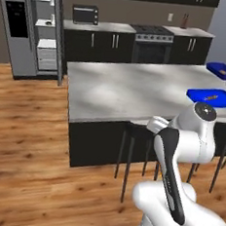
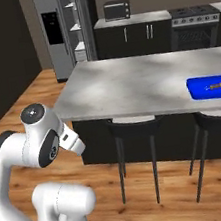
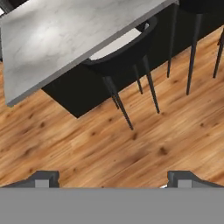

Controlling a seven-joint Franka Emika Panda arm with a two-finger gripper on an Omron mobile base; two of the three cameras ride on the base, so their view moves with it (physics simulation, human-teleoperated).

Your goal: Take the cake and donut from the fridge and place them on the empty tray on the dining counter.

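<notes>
**Arm folded low beside the dining counter, fridge open across the room**

The gripper (image 3: 113, 178) is pointing down at the wood floor (image 3: 109, 144), its two dark fingertips (image 3: 43, 178) standing spread wide with nothing between them. Above it in the hand view, a dark stool (image 3: 127, 57) is sitting tucked under the edge of the dining counter (image 3: 65, 39).

The dining counter (image 1: 132, 90) is stretching across both base views, grey-white marbled top, stools lining its near side. Two bright blue trays are lying toward its right end, the nearer one (image 1: 213, 97) carrying a small orange item and the far one (image 1: 224, 71) sitting just behind it.

The fridge (image 1: 30, 28) is standing at the far left wall with one door open, white shelves showing. The shelf contents are too small to make out, so the cake and donut cannot be picked out. A toaster oven (image 1: 85, 14) is sitting on the back counter, beside the stove (image 1: 152, 38).
</notes>
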